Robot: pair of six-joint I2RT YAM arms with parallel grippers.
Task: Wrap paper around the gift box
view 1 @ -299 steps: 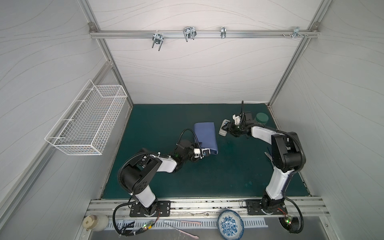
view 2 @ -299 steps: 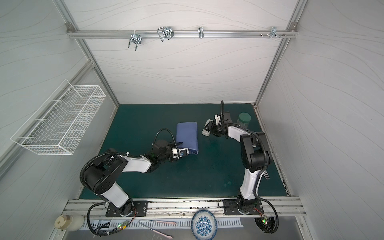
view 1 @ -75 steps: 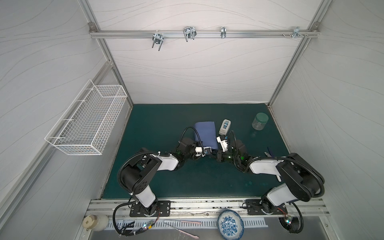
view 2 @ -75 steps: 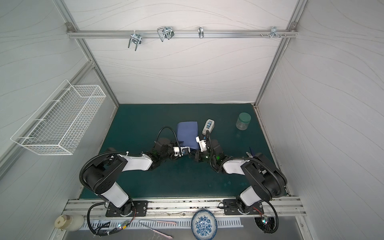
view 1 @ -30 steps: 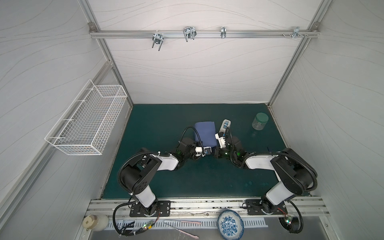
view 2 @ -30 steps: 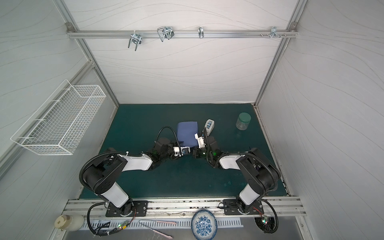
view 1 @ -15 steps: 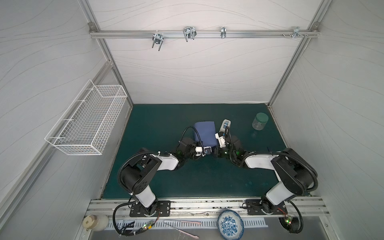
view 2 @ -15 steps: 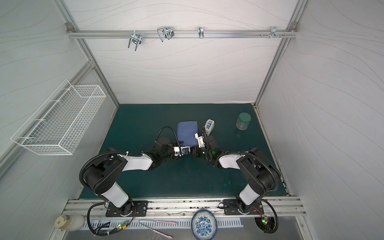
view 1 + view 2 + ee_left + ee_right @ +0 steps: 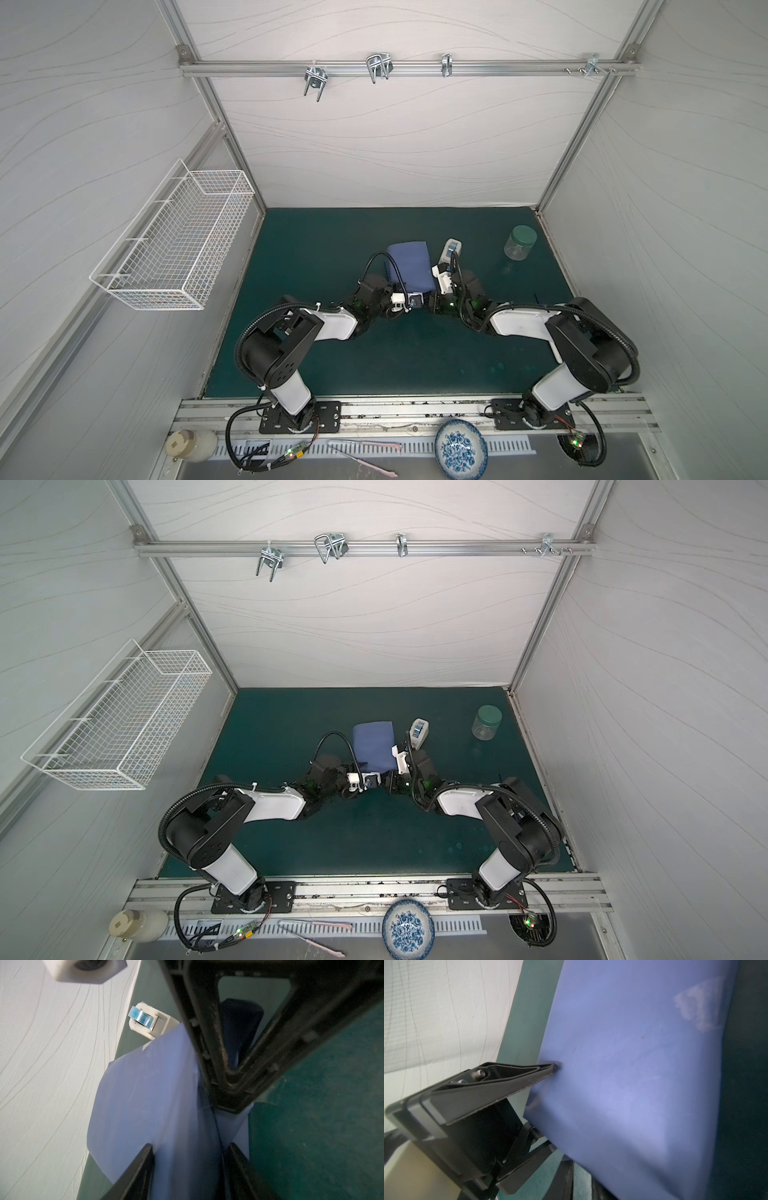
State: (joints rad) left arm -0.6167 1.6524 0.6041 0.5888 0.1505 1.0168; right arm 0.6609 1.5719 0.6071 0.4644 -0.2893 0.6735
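Thin indigo-blue paper [image 9: 409, 266] folded over the hidden gift box, lying mid-way on the dark green felt mat [image 9: 332, 357], just beside a small white tape dispenser [image 9: 452, 249], black left gripper [image 9: 190, 1147] pinching the paper's near end, black right gripper [image 9: 431, 296] touching that end, nearly closed.

Wrapped around the gift box and hiding it, the paper [image 9: 412, 262] is lying as a flat, boxy indigo-blue parcel at the middle of the green bench [image 9: 324, 365], its long sides running near to far. At its near end, the sheet's paler face is showing in folded triangles.
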